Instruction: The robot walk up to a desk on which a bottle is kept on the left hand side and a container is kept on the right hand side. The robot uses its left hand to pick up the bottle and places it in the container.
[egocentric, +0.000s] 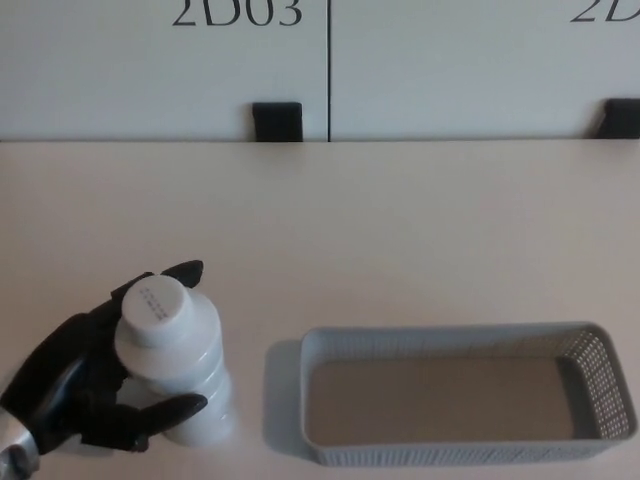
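Head view shows the white bottle (172, 365) standing upright near the table's (400, 220) front-left corner, with the left hand (85, 385) wrapped around it, one finger curling behind its cap and the thumb across its front. Just beside it, toward the front-right, sits the gray mesh container (465, 455), holding nothing.

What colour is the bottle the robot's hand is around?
White, cap included; the bottle shows best in the head view.
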